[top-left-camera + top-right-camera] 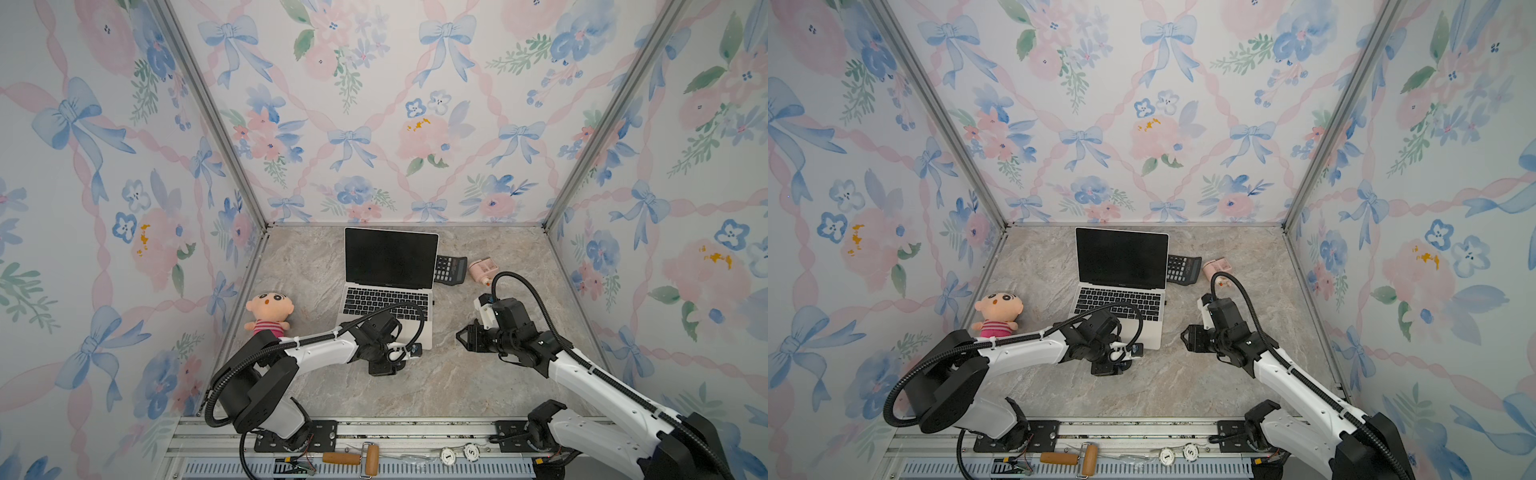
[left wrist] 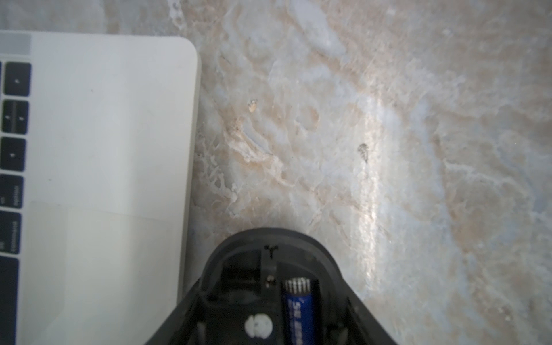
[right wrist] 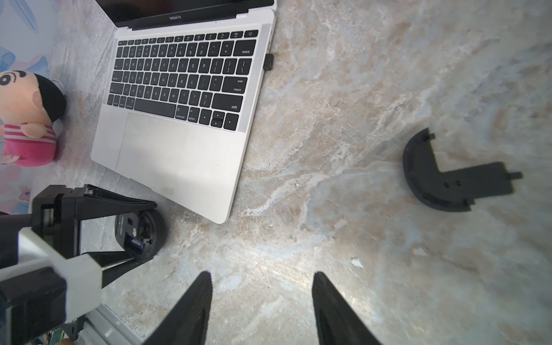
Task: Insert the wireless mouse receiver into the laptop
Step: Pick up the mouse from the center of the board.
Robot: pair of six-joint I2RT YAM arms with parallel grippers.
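The open laptop (image 1: 388,266) stands at the back middle of the marble table. The wireless mouse receiver (image 3: 269,61), a tiny black stub, sticks out from the laptop's right side edge, level with the upper key rows. It also shows as a dark speck in a top view (image 1: 432,302). My left gripper (image 3: 150,231) is at the laptop's front right corner, shut on a black mouse (image 2: 268,248). The mouse is turned over, with its battery bay open and a blue battery showing. My right gripper (image 3: 262,277) hangs open over bare table to the laptop's right, holding nothing.
A curved black cover piece (image 3: 448,179) lies on the table near my right gripper. A plush doll (image 1: 268,313) sits left of the laptop. A black calculator (image 1: 450,269) and a pink object (image 1: 482,270) lie at the back right. A wooden roller (image 1: 353,459) rests on the front rail.
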